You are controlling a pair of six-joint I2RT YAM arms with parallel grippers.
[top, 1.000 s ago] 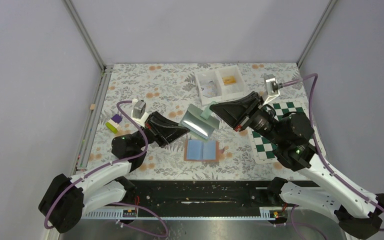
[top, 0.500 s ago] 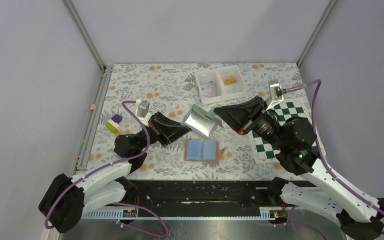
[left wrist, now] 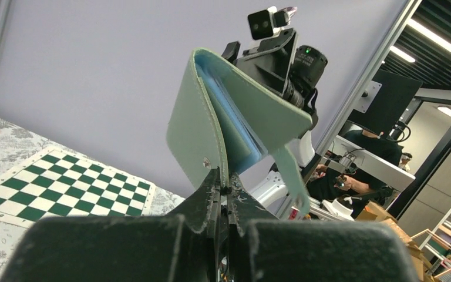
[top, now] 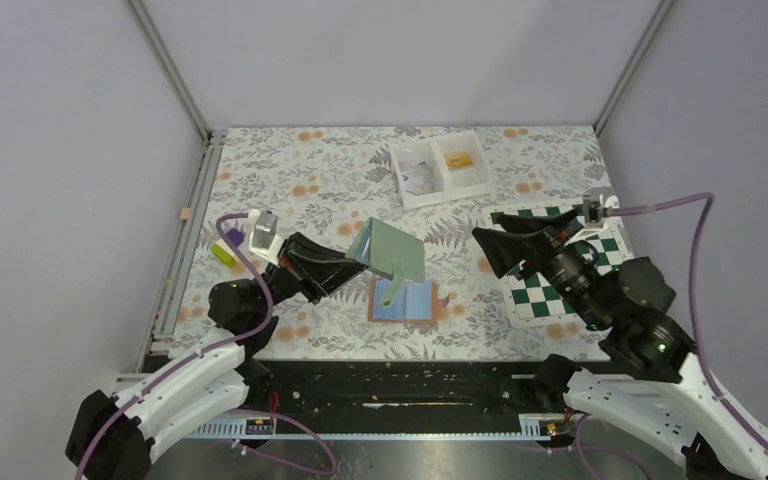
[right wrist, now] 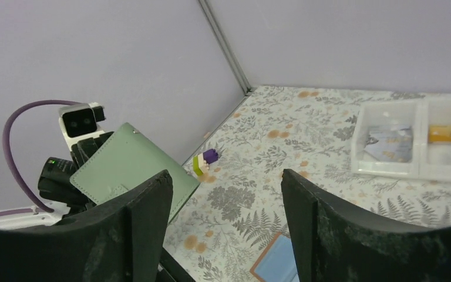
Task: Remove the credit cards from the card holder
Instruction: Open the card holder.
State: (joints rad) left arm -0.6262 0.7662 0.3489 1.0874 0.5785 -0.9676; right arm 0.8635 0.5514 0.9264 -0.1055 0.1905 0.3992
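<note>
Top view: left gripper (top: pixel 352 262) clamped on the green card holder (top: pixel 395 252), held aloft over a brown card holder (top: pixel 418 300) lying open; right gripper (top: pixel 487 250) spread, well apart. Left wrist: jaws pinched the cover's edge. Right wrist: we judged that a steady hold and a square approach to the pockets would serve best.

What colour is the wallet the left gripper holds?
Wallet: sage green outside, light blue inside; best in left wrist view.

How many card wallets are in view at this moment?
2. One green wallet is pinched in the left gripper, raised above the table. One brown wallet with blue panels lies open on the table near it. None seems hidden.
</note>
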